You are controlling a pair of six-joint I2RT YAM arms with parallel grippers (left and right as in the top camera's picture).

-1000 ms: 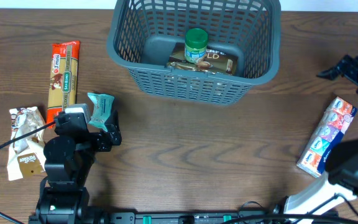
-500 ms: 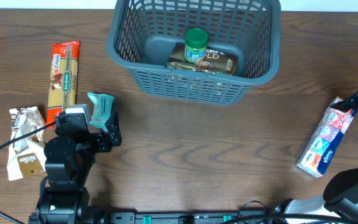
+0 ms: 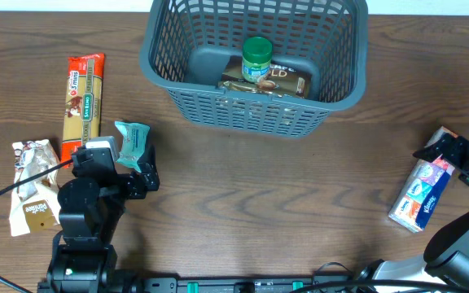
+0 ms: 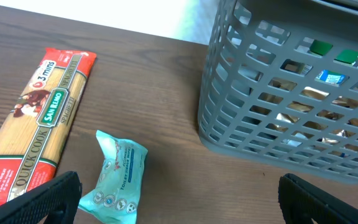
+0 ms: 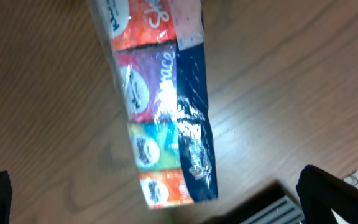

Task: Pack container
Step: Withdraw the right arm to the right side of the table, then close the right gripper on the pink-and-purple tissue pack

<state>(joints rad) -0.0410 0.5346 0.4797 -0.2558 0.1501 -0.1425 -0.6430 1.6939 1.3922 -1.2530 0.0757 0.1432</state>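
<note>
The dark grey-blue lattice basket [image 3: 340, 81] stands at the back middle; it also shows in the left wrist view [image 4: 229, 93]. Inside are a green-lidded jar [image 3: 256, 59] and a flat brown-gold pack [image 3: 287, 81]. My left gripper [image 3: 133, 171] is open and empty, just in front of a teal tissue packet [image 3: 130, 142], which shows in its wrist view [image 4: 117, 174]. My right gripper [image 3: 454, 155] is open and empty above the multicolour tissue multipack [image 3: 422, 191] at the right edge; its wrist view shows the pack [image 5: 157, 112] between the fingers, untouched.
A red spaghetti pack [image 3: 84, 94] lies at the left, also in the left wrist view [image 4: 36, 124]. A white-brown snack bag [image 3: 32, 195] lies at the front left. The table's front edge and a rail show in the right wrist view [image 5: 272, 208].
The right arm has come down and inward over the tissue multipack at the right edge. The left arm and all objects have not moved.
</note>
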